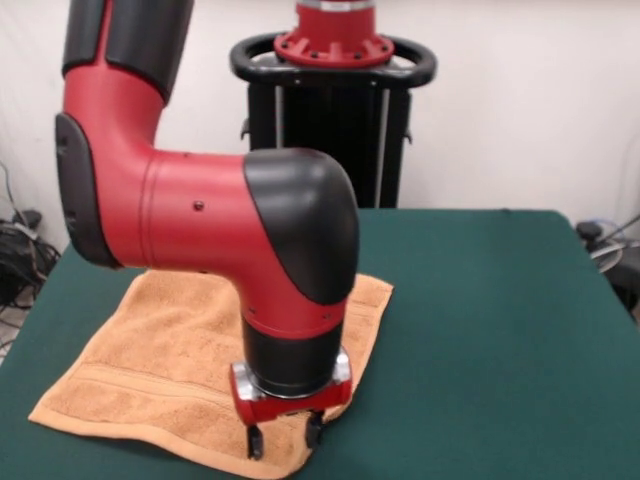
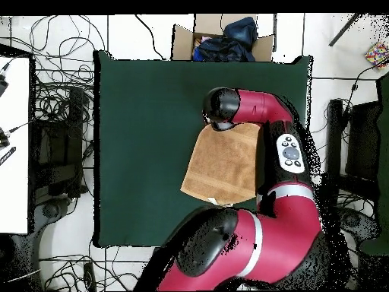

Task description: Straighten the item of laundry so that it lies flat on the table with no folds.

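Note:
The orange-tan towel (image 1: 170,370) lies on the left half of the dark green table (image 1: 500,330), spread out as a rough square with a woven band near its front left edge. My gripper (image 1: 284,436) points straight down over the towel's near right edge. Its two black fingers stand apart, tips at or just above the cloth, with nothing held between them. In the overhead view the towel (image 2: 224,163) lies right of the table's (image 2: 144,137) middle. There the black and red wrist covers its far edge and hides the gripper. A small white tag shows at the towel's bottom edge there.
The arm's red and black elbow (image 1: 250,230) hangs over the towel's middle and hides part of it. The black pedestal (image 1: 335,110) stands at the table's far side. A cardboard box with dark cloth (image 2: 220,42) sits beyond the table edge. Cables lie on the floor (image 2: 53,114).

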### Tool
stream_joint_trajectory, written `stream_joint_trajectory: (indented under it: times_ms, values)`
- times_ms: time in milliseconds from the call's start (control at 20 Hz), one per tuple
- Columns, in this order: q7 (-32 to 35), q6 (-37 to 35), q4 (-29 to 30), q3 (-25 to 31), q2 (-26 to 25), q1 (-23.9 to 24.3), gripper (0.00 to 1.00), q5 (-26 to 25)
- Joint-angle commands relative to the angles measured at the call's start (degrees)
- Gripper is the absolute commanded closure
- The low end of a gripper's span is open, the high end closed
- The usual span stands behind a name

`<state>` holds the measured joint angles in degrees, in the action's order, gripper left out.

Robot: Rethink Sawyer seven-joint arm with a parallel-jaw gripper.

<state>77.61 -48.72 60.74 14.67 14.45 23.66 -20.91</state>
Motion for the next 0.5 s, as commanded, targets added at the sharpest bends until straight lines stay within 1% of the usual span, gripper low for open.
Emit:
stream_joint_trajectory:
  times_ms: [50, 200, 350, 500]
  values:
    - [-14.39, -7.17, 5.98, 5.42, -0.26, 2.64, 0.0, -1.59]
    - [-14.69, -6.58, 6.97, 6.47, -0.97, 3.34, 0.0, -1.98]
    - [-15.42, -6.59, 6.52, 8.07, -3.07, 3.69, 0.0, -1.76]
    - [-14.7, -6.41, 7.7, 8.79, -3.21, 3.84, 0.0, -1.55]
